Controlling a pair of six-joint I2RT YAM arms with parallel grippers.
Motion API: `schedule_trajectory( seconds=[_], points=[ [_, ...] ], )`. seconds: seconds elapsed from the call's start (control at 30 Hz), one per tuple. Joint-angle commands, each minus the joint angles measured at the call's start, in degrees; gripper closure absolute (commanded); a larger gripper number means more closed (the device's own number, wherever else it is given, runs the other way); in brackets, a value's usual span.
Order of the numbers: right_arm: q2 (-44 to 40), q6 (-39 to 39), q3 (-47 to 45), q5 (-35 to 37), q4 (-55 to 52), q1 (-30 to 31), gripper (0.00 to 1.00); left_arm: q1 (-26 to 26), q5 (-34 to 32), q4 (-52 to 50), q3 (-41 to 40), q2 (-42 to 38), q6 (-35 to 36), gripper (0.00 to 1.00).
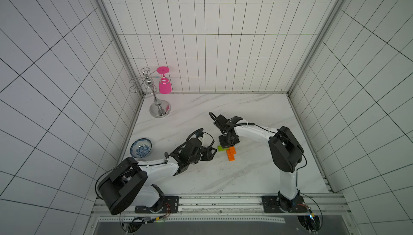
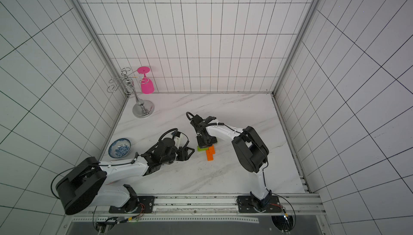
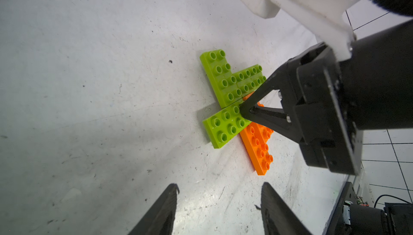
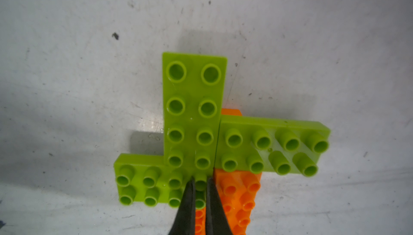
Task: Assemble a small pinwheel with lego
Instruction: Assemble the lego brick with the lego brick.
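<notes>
Overhead, scuffed marble tabletop [image 1: 245, 178], tiled walls [image 1: 201, 44], pinwheel [image 1: 231, 152]

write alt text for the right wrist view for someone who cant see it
Three lime-green bricks joined in a pinwheel shape lie on orange bricks on a scuffed white table. The right gripper, its black fingers close together, sits on the green studs at the junction.
</notes>
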Motion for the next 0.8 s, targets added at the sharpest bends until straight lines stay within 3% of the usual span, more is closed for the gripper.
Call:
schedule_trajectory(
  seconds=[0.0,0.17,0.53,0.77],
  points=[
    [2.27,0.25,-1.95,-0.29,-1.12,-0.72,0.91,-0.16,0.14,1.86,0.46,-0.11,-0.04,0.38],
    [1.02,-0.01,0.7,0.24,-2.76,-0.7,0.85,-0.15,-0.07,1.58,0.04,-0.87,-0.22,0.38],
    [-0.88,0.11,1.65,0.43,-3.9,-0.69,0.84,-0.15,-0.14,1.51,-0.36,-1.57,-0.16,0.38],
    [-1.94,0.03,2.75,0.25,-4.59,-0.66,0.77,-0.15,-0.13,1.18,-0.4,-1.86,-0.07,0.38]
  ],
)
